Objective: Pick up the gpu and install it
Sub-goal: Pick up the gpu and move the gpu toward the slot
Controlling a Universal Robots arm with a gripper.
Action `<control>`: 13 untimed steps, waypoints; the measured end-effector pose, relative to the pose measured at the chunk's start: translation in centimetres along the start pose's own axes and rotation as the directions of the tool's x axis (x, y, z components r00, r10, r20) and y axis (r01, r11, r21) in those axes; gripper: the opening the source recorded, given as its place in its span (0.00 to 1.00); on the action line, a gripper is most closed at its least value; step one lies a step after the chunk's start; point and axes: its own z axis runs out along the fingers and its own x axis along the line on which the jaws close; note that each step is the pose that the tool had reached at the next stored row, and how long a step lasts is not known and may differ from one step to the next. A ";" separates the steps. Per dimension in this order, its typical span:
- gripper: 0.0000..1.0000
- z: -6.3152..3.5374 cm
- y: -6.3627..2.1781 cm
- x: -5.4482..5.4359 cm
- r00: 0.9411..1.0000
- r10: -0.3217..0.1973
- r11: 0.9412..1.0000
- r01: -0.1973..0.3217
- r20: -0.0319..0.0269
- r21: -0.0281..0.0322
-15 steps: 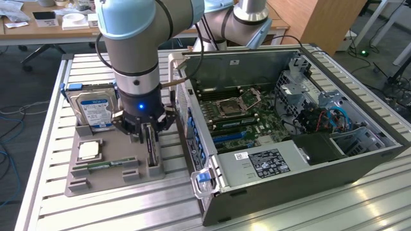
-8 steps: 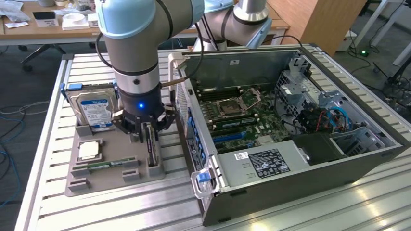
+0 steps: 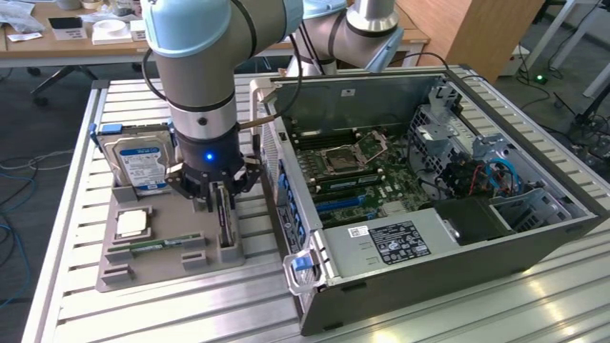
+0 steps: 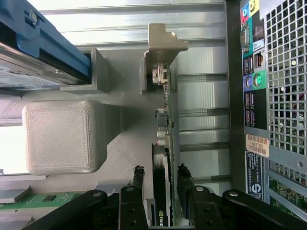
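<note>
**Gripper straddles the gpu in its slot**

On the exterior view's left, a drive [image 3: 138, 164] stands in the tray [image 3: 162, 268]. Next along, the gpu [image 3: 225, 225] stands on edge in a slot, its top edge free to grasp. The gripper [image 3: 217, 200] hangs over it, fingers [image 4: 137, 179] parted either side. Rightward, the case [image 3: 458, 243] lies open, board upward.

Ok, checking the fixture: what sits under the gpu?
The gpu stands on edge in a slot of the grey tray; its lower edge is hidden inside the slot.
</note>
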 end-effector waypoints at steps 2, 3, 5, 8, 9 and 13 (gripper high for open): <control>0.42 0.00 0.00 0.0 1.000 0.000 1.000 0.000 0.000 0.000; 0.42 0.00 0.00 0.0 1.000 0.000 1.000 0.000 0.000 0.000; 0.40 0.00 0.00 0.0 1.000 0.000 1.000 0.000 0.000 0.000; 0.27 0.00 0.00 0.0 1.000 0.000 1.000 0.000 0.000 0.000; 0.26 0.00 0.00 0.0 1.000 0.000 1.000 0.000 0.000 0.000; 0.26 0.00 0.00 0.0 1.000 0.000 1.000 0.000 0.000 0.000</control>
